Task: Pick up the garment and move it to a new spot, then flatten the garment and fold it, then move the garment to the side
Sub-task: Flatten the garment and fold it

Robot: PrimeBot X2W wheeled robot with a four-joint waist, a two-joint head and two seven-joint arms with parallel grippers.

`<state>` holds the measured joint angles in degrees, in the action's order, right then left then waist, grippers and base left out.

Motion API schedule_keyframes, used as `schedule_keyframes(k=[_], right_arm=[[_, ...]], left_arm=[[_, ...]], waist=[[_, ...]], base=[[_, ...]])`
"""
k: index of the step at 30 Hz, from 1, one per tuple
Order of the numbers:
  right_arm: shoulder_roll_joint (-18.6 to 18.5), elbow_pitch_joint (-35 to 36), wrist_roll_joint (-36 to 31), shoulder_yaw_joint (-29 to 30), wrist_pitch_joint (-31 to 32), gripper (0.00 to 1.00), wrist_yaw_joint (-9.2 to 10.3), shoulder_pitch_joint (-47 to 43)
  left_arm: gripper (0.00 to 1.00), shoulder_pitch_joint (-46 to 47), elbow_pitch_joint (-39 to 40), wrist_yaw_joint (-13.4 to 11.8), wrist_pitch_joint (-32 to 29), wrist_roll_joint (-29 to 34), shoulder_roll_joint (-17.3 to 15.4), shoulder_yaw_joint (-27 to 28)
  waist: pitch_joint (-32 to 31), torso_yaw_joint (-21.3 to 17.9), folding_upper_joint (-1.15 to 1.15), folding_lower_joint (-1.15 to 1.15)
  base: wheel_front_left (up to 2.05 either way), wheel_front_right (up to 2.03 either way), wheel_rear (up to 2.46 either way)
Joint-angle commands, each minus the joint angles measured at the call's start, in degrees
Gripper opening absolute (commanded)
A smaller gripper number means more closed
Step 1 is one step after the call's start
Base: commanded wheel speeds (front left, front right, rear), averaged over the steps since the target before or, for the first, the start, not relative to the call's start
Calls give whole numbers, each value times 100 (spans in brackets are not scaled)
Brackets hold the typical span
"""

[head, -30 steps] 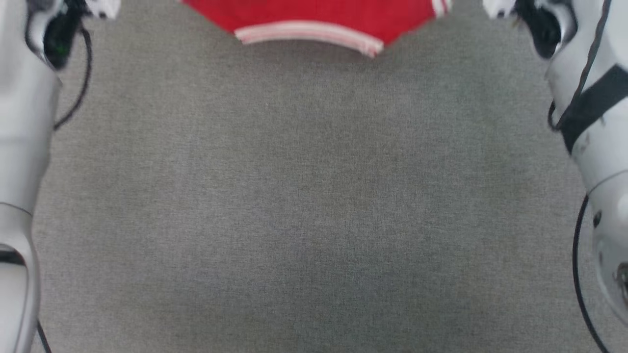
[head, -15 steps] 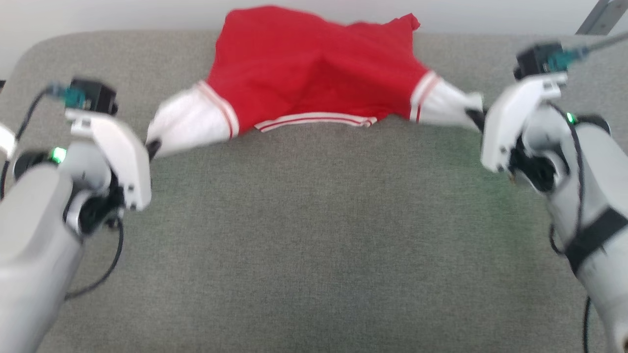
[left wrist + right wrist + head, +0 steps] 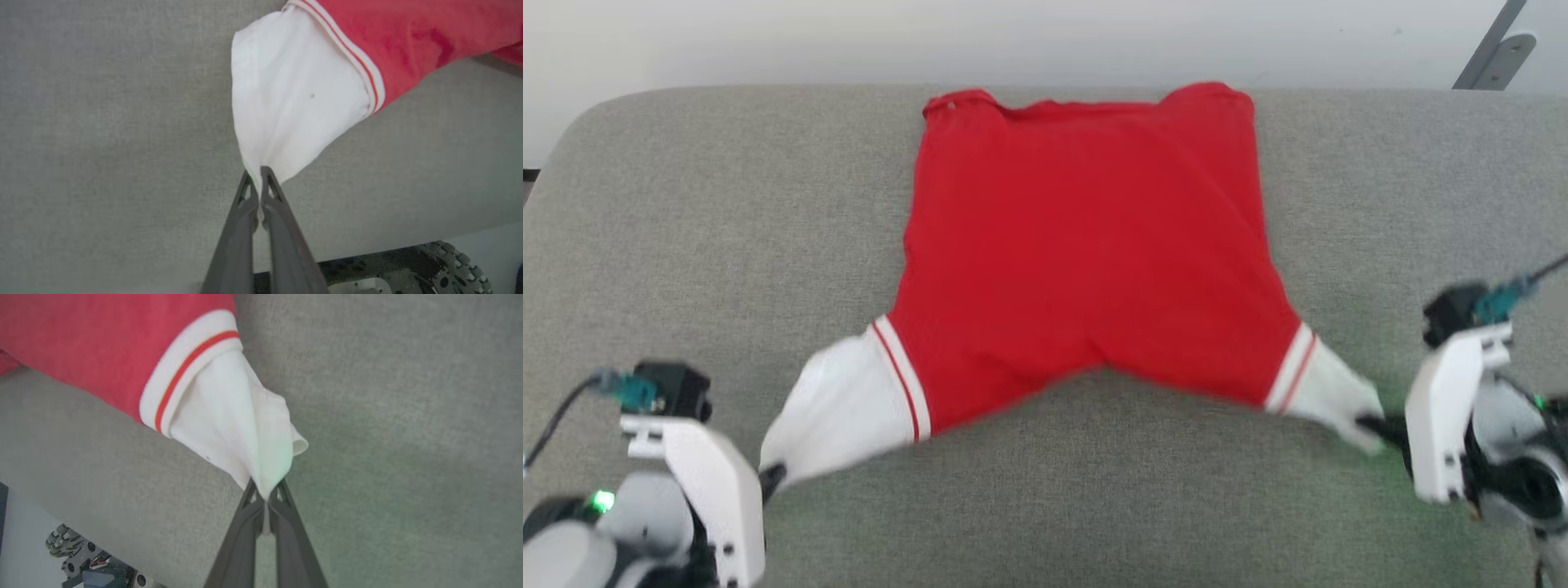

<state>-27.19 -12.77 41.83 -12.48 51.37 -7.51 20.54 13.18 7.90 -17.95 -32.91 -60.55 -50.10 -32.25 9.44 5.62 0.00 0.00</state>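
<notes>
Head view looks down on a grey padded surface (image 3: pixel 686 204) with the shirt (image 3: pixel 1086 245) spread out on it. The red body of the shirt lies between the two sets of jaws and reaches away from them, up to the far edge of the surface by the pale wall (image 3: pixel 1013 41). Two white sleeves stick out, one to each side, and each one runs down to a pair of jaws. A red and white stripe goes round each sleeve where it meets the red part.

The left gripper (image 3: pixel 772 478) is low on the left. Its jaws are pinched tight on the tip of the white sleeve on that side. The right gripper (image 3: pixel 1372 425) is low on the right, and its jaws are pinched tight on the tip of the other white sleeve. The two are well apart, and the shirt is pulled wide between them. The red edge nearest the jaws looks blurry.

Left wrist view shows two dark fingers (image 3: pixel 282 228) meeting with a bit of white cloth squeezed between them. The sleeve fans out just past the tips, over the grey surface. Right wrist view shows the other jaws closed on a white fold. The sleeve is bunched just past the tips, and the red part is further out to one side. A faint green glow falls on the cloth there.
</notes>
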Motion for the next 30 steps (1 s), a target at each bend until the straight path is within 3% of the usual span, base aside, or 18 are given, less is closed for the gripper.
schedule_keyframes(k=[1,9,12,18,19,20,21,25,30], right_arm=[[-33,341,29,145,325,0,3,-344],[152,2091,-146,1012,1915,0,4,-1943],[345,2461,-347,1198,2085,0,4,-2289],[603,2416,-991,1122,1619,0,4,-2415],[652,2344,-1087,1094,1469,7,4,-2372],[686,2244,-1188,1074,1319,64,4,-2318],[731,2147,-1232,1045,1206,100,4,-2297],[828,1907,-1386,1027,856,100,4,-2201],[916,2109,-1322,1169,674,100,4,-2107]], left_arm=[[0,-249,266,-203,-69,-68,-119,41],[0,-1232,1407,-994,-388,-257,-456,-121],[0,-1399,1555,-1083,-427,-294,-388,-223],[0,-1316,1417,-982,-386,-321,-107,-355],[0,-1278,1371,-971,-396,-296,-78,-375],[0,-1233,1341,-923,-381,-280,-31,-398],[0,-1197,1310,-889,-369,-277,26,-418],[0,-1073,1166,-751,-222,-220,164,-386],[0,-949,1100,-636,-24,-150,266,-314]], waist=[[-2,3,0,0],[96,22,0,0],[172,33,0,0],[299,66,0,0],[307,65,0,0],[325,63,0,0],[338,63,0,0],[388,60,0,0],[462,47,0,0]], base=[[0,0,0],[0,0,0],[0,0,0],[0,0,0],[0,0,0],[0,0,0],[0,0,0],[0,0,0],[0,0,0]])
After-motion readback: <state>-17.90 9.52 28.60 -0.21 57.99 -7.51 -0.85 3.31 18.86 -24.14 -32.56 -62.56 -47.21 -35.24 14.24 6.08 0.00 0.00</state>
